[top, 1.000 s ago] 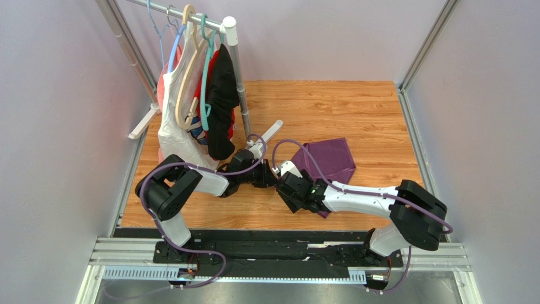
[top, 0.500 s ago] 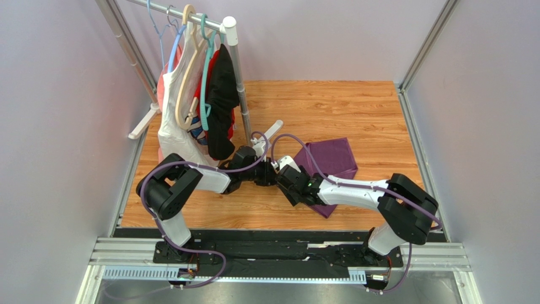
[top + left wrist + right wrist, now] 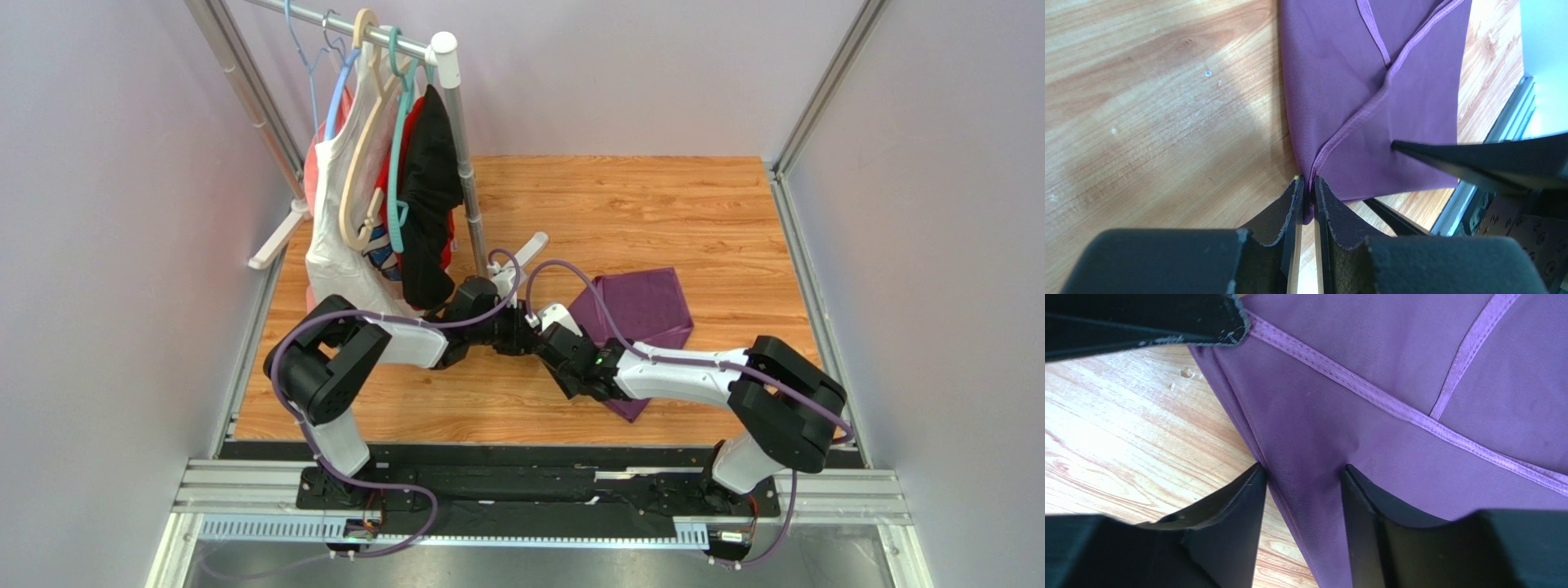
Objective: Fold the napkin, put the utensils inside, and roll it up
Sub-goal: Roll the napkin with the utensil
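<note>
My left gripper [image 3: 1308,184] is pinched tight on the edge of the purple napkin [image 3: 1364,104]. The napkin lies folded flat on the wooden table [image 3: 1155,110], near the middle and a bit to the right. My right gripper [image 3: 1303,474] is just beside the left one. Its jaws are apart, with the napkin's edge between them.

This looks like a robot test lab. A left arm [image 3: 368,349] and a right arm [image 3: 687,371] are bolted to a metal rail [image 3: 540,490] at the near edge of a wooden table [image 3: 638,196], with plain walls [image 3: 123,184] around.
</note>
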